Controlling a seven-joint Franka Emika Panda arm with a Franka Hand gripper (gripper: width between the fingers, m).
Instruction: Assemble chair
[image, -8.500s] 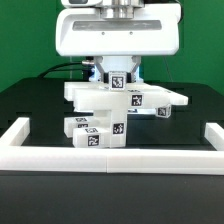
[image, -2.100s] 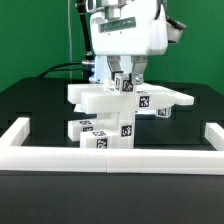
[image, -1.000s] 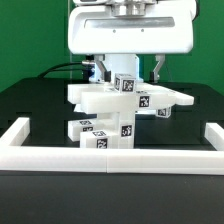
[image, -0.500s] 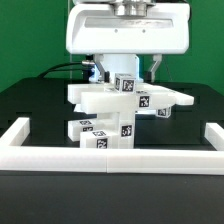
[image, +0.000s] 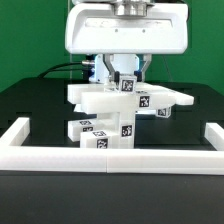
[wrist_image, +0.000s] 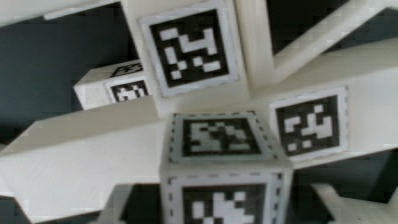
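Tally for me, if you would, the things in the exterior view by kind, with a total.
partly assembled chair: 1
border rail: 1
gripper: 1
table: 1
loose tagged block: 1
Total: 5

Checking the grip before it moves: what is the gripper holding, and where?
The gripper clamps the small upright chair piece above the seat slab, by its sides.

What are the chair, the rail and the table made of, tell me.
Chair: seemingly matte white plastic, dull even faces, sharp blocky edges, printed tags stuck on. Rail: same dull white, perhaps plastic or foam. Table: plain black top; material unclear.
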